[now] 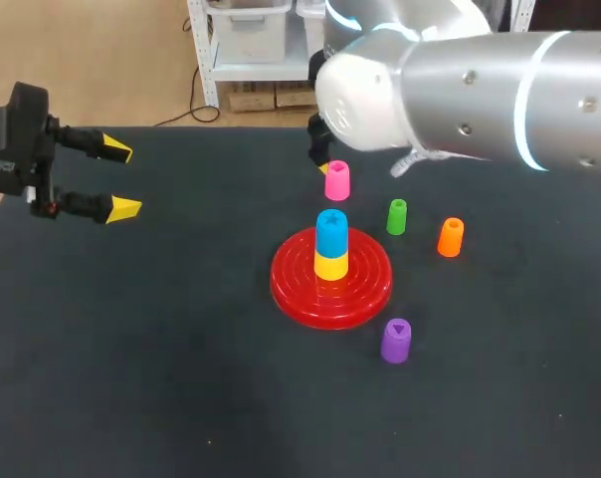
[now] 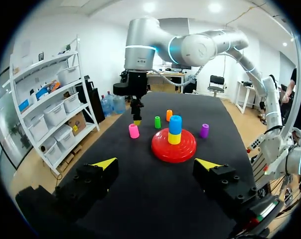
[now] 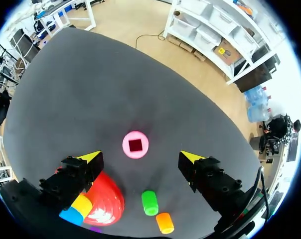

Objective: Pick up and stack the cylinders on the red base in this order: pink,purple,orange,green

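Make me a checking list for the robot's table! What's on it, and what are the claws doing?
Surface: dark table.
Job's things: red base holds yellow cylinder with blue cylinder on top; pink cylinder, green cylinder, orange cylinder, purple cylinder stand loose around it.
Clutter: nothing seen.
Claws: left claw open, off to the side; right claw open, above the pink cylinder.
Cables: nothing seen on the table.
Surroundings: nobody reaching in.

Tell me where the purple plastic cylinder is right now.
In the head view the purple plastic cylinder stands upright on the black table, just off the near right rim of the round red base, nearer the camera than the small orange cylinder.
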Controlling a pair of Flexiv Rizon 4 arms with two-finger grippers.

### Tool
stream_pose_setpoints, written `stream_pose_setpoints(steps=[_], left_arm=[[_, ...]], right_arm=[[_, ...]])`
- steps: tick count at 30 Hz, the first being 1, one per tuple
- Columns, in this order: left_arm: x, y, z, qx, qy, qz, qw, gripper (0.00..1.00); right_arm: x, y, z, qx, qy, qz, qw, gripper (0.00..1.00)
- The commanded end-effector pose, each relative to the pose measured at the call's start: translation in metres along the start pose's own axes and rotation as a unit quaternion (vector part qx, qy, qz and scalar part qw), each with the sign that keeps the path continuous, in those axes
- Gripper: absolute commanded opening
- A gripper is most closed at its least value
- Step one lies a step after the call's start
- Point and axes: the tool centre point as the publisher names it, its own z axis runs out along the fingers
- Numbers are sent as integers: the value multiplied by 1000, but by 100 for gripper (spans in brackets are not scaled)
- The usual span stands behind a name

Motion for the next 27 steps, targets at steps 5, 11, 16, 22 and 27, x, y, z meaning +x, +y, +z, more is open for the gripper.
stream_pose_setpoints(steps=[5, 11, 16, 22, 27], left_arm=[[2, 0, 0, -1, -3, 1, 1000, 100], [2, 0, 0, -1, -3, 1, 1000, 100], [2, 0, 0, -1, -3, 1, 1000, 100], [2, 0, 0, -1, -3, 1, 1000, 100], [2, 0, 0, -1, -3, 1, 1000, 100]], right_arm=[[-17, -4, 8, -5, 91, -2, 996, 100], [-7, -1, 13, -9, 98, -3, 995, 100], [-1, 0, 18, -11, 105, -2, 994, 100], [-1, 1, 15, -17, 98, 2, 995, 100], [-1, 4, 15, -22, 87, 2, 996, 100]])
